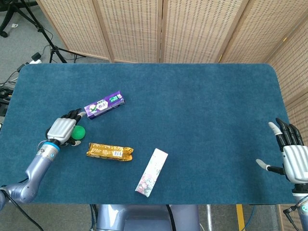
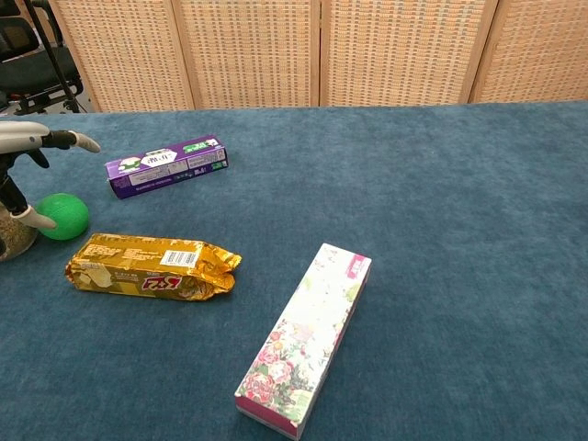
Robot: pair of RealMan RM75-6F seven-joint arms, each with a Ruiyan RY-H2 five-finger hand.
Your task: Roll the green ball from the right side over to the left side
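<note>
Green ball: seen at frame left, beside left hand, fingers spread, nothing gripped. Right hand: lower right, likewise splayed and empty.

Left robot hand — right robot hand — both open-fingered

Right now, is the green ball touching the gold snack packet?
Apart. The chest view shows blue cloth between the green ball and the gold snack packet.
</note>
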